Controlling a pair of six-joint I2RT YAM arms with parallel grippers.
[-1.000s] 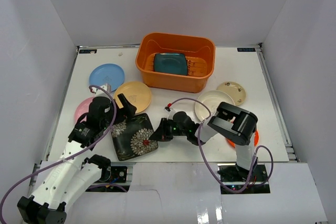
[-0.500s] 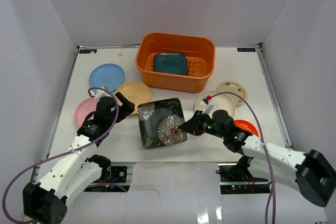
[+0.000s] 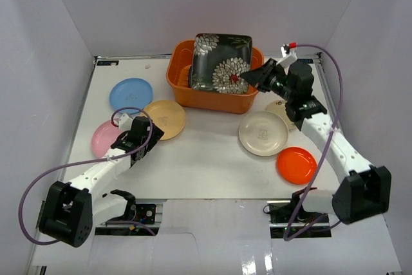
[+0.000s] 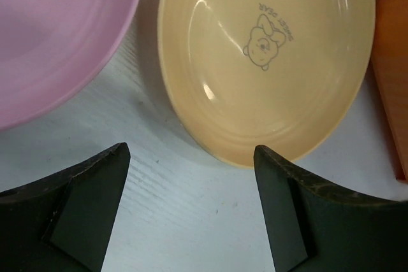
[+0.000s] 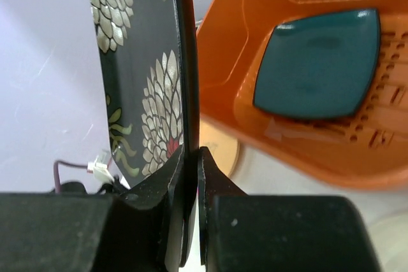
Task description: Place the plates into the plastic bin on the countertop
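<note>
Slippage is my worry: my right end effector (image 5: 191, 157) pinches only one edge of the square black plate with white flowers (image 3: 222, 62), which is held nearly flat beyond it, over the orange plastic bin (image 3: 212, 100). Released from here, it could strike the square teal plate (image 5: 315, 62) below. My left end effector (image 4: 190, 157) gapes empty, with a round pale yellow plate (image 4: 268, 62) just ahead.

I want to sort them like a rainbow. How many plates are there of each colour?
blue plate: 1
pale yellow plate: 1
pink plate: 1
cream plate: 1
tan plate: 1
orange plate: 1
teal plate: 1
black flowered plate: 1
Total: 8
</note>
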